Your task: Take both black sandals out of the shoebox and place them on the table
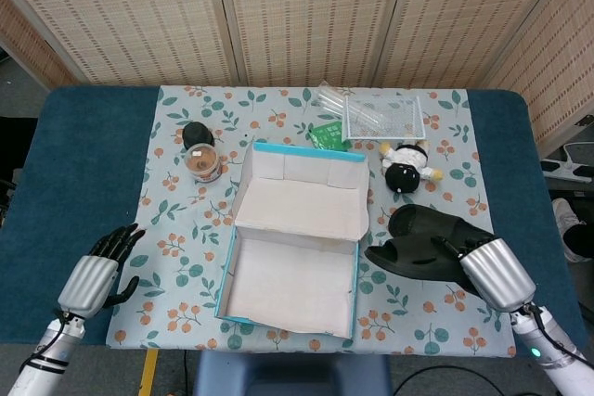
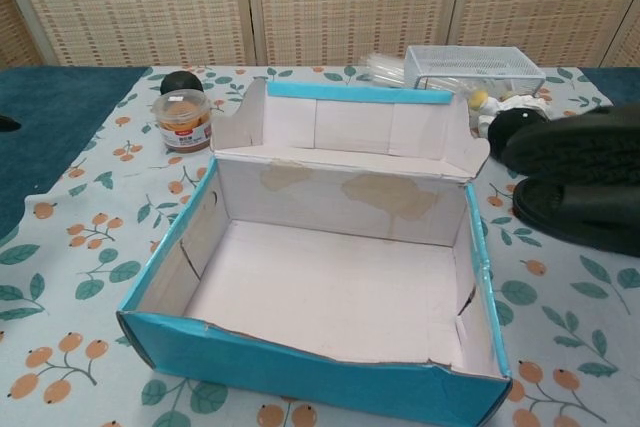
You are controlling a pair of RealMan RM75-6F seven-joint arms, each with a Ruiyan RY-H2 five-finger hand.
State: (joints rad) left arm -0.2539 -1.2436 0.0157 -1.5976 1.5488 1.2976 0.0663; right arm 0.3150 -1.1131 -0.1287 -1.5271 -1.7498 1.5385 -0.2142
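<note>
The blue shoebox (image 1: 225, 271) (image 2: 300, 372) stands open in the middle of the table with nothing in it. Just right of it my right hand (image 1: 497, 271) grips one black sandal (image 1: 399, 257) (image 2: 575, 142), held low over the table. In the chest view this sandal hangs above the second black sandal (image 2: 585, 222), which lies flat on the floral cloth. In the head view the two sandals overlap into one dark shape. My left hand (image 1: 93, 275) hovers over the blue cloth at the front left, fingers apart and holding nothing.
An orange-filled jar (image 1: 202, 162) and a black lid (image 1: 195, 132) sit left of the box flap. Behind the box are a green packet (image 1: 329, 134), a wire basket (image 1: 383, 116) and a black-and-white plush toy (image 1: 406, 166). The table's right edge lies beyond the sandals.
</note>
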